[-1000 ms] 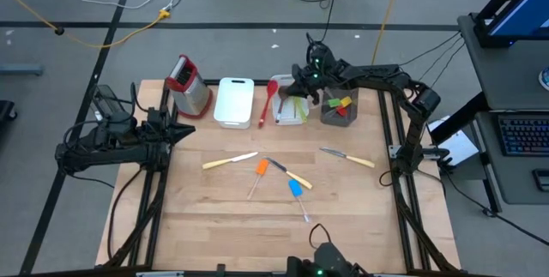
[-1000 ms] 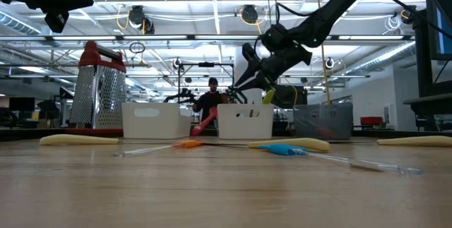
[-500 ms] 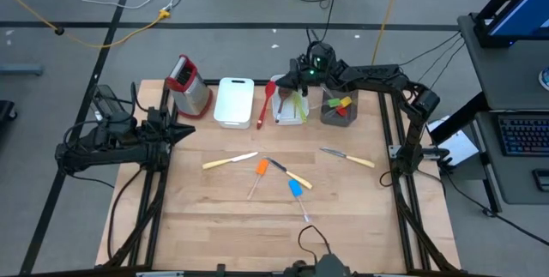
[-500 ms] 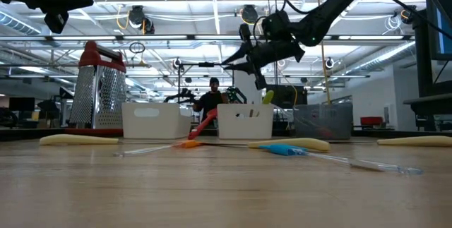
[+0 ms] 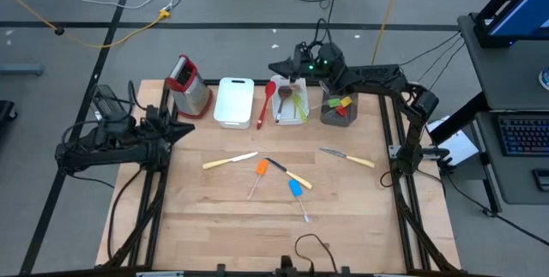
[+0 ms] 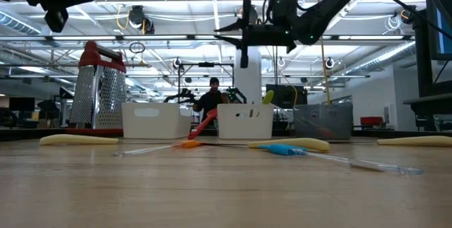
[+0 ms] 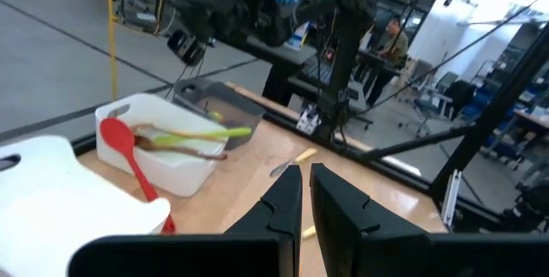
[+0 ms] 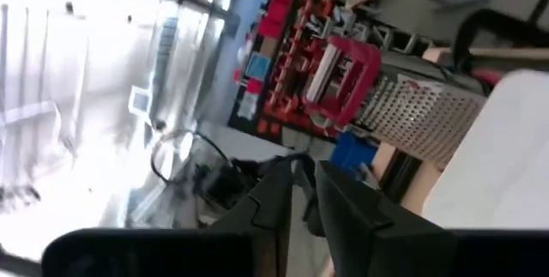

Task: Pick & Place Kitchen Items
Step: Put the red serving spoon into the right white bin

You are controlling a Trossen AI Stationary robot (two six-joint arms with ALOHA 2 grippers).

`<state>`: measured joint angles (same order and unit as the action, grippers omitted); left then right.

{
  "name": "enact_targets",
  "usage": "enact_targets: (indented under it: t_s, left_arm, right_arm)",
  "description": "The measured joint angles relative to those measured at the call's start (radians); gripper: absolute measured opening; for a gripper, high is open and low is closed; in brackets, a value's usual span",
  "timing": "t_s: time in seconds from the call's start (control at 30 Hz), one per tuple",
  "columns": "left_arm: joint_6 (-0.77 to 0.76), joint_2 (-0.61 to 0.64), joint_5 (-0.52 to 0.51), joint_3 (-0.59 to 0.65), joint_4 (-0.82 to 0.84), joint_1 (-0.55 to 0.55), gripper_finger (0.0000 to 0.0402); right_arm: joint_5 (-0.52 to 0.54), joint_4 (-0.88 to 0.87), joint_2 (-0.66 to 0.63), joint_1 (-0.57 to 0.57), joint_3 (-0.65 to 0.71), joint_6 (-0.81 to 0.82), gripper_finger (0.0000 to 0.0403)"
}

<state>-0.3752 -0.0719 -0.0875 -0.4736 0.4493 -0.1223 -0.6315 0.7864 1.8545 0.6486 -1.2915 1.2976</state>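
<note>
So the right gripper [image 5: 283, 61] is up high over the far edge of the table, above the white bin [image 5: 279, 116] that has a wooden spoon [image 5: 285, 99] and a green spatula [image 5: 298, 104] in it, fingers nearly closed with nothing between them, and the left gripper [image 5: 182, 129] is parked at the left edge, fingers close together and empty too. What's left to grab is out on the bare wood mid-table: a cream-handled knife [image 5: 230, 161] to the left, an orange spatula [image 5: 260, 171], another cream-handled knife [image 5: 294, 177], a blue spatula [image 5: 297, 191] nearest the front, and a third knife [image 5: 350, 157] off to the right. My guess is these are all light and stiff, lying flat so the fingers have to come right down to the table, and the thin clear spatula handles look slippery; I'd pinch the knives across the fat cream handle, not the blade, and the spatulas near the coloured head
</note>
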Motion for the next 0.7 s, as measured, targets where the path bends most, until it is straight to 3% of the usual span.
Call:
enact_targets:
  t_s: [0.23,0.4,0.53,0.7]
  left_arm:
    - [-0.005,0.000,-0.014,0.000,-0.062,0.000,0.0033]
    - [-0.056,0.000,-0.049,0.000,-0.062,0.000,0.0033]
    - [-0.084,0.000,-0.090,0.000,-0.062,0.000,0.0033]
    - [-0.091,0.000,-0.106,0.000,-0.058,0.000,0.0033]
  right_arm:
    - [-0.025,0.072,0.000,-0.040,0.000,-0.301,0.0054]
    - [-0.056,0.055,0.000,-0.049,-0.011,-0.421,0.0064]
    - [-0.099,-0.082,0.000,-0.049,-0.069,-0.568,0.0090]
    - [-0.101,-0.411,0.000,-0.049,-0.197,-0.826,0.0140]
